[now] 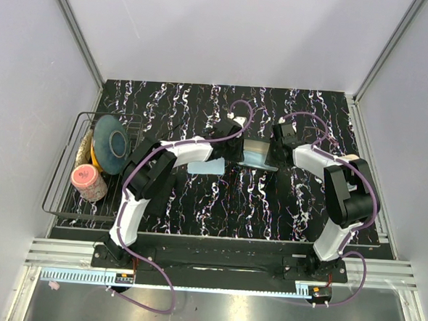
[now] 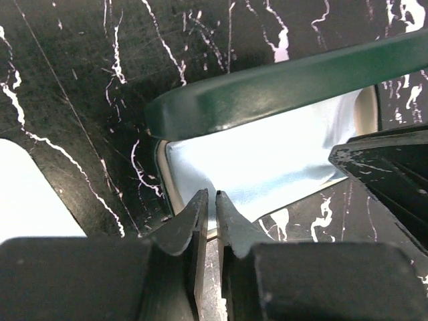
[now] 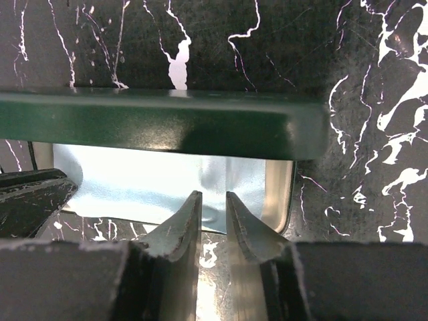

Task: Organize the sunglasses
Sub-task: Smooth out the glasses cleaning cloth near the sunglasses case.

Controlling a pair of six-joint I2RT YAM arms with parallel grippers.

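**Case position and grip status**

The open case is located mid-desk, its green lid raised over a pale blue cloth. The left gripper and right gripper are positioned at its near rim, jaws narrowly parted (a grip cannot be confirmed).

A black bench veined with white carries a wire basket at its left edge. Inside it, 1 teal plate stands on edge against something yellow, with 1 pink jar just beside them.
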